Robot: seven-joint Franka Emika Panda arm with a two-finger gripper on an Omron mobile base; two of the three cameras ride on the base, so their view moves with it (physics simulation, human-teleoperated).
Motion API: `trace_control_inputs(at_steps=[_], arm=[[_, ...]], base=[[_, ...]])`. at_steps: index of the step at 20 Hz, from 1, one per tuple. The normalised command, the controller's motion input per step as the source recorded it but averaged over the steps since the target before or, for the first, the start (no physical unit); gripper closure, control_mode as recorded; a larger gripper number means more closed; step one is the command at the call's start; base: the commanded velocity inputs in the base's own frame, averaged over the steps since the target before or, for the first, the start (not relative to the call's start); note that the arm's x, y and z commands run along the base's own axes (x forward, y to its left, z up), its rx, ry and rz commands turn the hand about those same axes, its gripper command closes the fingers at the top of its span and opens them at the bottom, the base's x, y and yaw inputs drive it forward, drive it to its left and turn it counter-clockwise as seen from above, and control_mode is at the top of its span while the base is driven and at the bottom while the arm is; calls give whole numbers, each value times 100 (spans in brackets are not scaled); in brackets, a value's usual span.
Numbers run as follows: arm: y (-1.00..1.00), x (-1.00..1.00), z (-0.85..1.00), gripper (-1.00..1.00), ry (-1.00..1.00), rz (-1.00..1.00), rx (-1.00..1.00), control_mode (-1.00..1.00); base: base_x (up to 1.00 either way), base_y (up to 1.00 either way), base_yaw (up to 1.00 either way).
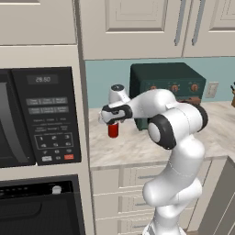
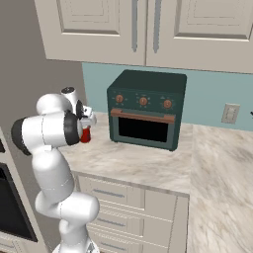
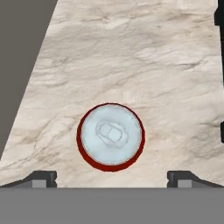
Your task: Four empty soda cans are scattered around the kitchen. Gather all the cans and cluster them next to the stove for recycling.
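Observation:
One red soda can [image 1: 113, 131] with a silver top stands upright on the pale marble counter [image 1: 137, 149], close to the tall cabinet's side wall. My gripper [image 1: 112, 122] hangs straight above it, pointing down, open and holding nothing. From the right, the same can [image 2: 85, 135] peeks out under the hand [image 2: 87, 122]. In the hand view the can's top [image 3: 110, 135] lies centred between the two spread fingertips [image 3: 43, 177], with marble showing on both sides. The stove is out of view.
A dark green toaster oven [image 1: 165, 87] stands on the counter just right of the can, against the teal wall. A black microwave [image 1: 41, 114] and wall oven [image 1: 41, 206] fill the tall cabinet on the left. Upper cabinets [image 2: 148, 29] hang overhead.

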Motion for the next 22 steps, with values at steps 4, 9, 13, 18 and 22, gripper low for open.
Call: trace_control_inputs(at_steps=[4, 9, 13, 18, 22], arm=[[1, 15, -21, -100, 0, -2, 0, -100], [0, 14, -23, -100, 0, -2, 0, -100], [0, 16, -20, -100, -1, 0, 0, -100], [0, 15, -18, -100, -4, 0, 0, -100], [0, 1, -22, 100, -1, 0, 4, -100]], base=[[0, 0, 0], [0, 0, 0], [0, 0, 0], [0, 0, 0], [0, 0, 0]])
